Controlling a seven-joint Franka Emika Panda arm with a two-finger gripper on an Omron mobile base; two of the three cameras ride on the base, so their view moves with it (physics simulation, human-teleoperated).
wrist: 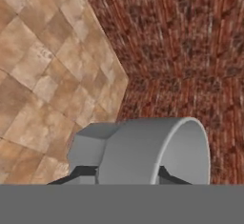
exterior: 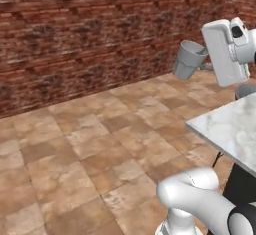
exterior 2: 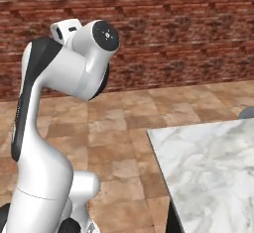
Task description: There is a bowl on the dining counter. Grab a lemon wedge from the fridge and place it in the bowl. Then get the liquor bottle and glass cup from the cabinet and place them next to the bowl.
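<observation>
Brick wall and tile floor behind; the glass cup [wrist: 147, 151] sits clamped between my gripper [wrist: 126, 174] fingers, jaws narrowed on its wall. Looks light, slick, breakable, so mid-wall hold.

I was looking at what read as a home kitchen or dining room, rendered rather than real. A red-brown brick wall [exterior: 90, 39] ran across the back, and tan stone tiles covered the floor [exterior: 85, 149]. A white marble counter [exterior 2: 208, 167] with grey veins stood on a dark base at the right, its corner jutting over the tiles.
</observation>
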